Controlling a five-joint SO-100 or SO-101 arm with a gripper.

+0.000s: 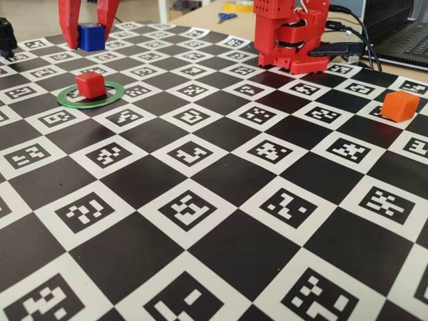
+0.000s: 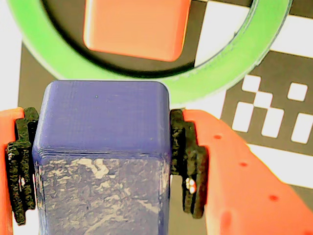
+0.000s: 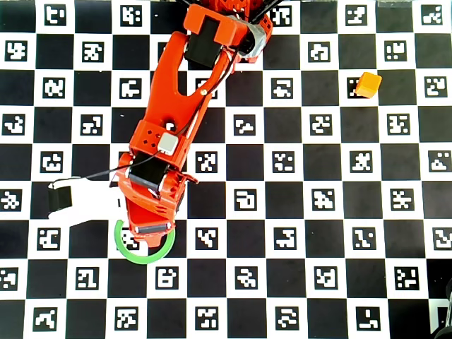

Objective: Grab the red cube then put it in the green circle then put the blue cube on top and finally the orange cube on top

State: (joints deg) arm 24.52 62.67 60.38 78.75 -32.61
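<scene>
Gripper point(image 2: 102, 161) is clamped on the blue cube point(image 2: 102, 147): in the wrist view the cube fills the gap between the two red fingers point(image 2: 244, 181), black pads pressed flat against both its side faces, no slack visible. In the fixed view the same gripper point(image 1: 90, 41) comes down from the top edge with the blue cube point(image 1: 90, 37) between the finger ends; whether the cube rests on the checkerboard marker mat point(image 1: 221, 200) or is just off it cannot be told. Red cube point(image 1: 90, 85) sits inside the green circle point(image 1: 114, 95), flat on the mat, roughly centred in the ring in the fixed view. Relative to the green circle, the gripper and blue cube are just behind it in the fixed view; in the wrist view the ring point(image 2: 230, 54) arcs just beyond the blue cube's top edge with the red cube point(image 2: 137, 27) inside it. Overhead, the arm point(image 3: 176, 127) covers most of the green circle point(image 3: 152, 256), hiding both cubes there. Orange cube point(image 1: 400, 105) lies well apart from the green circle, far right in the fixed view, also alone overhead point(image 3: 368, 84).
</scene>
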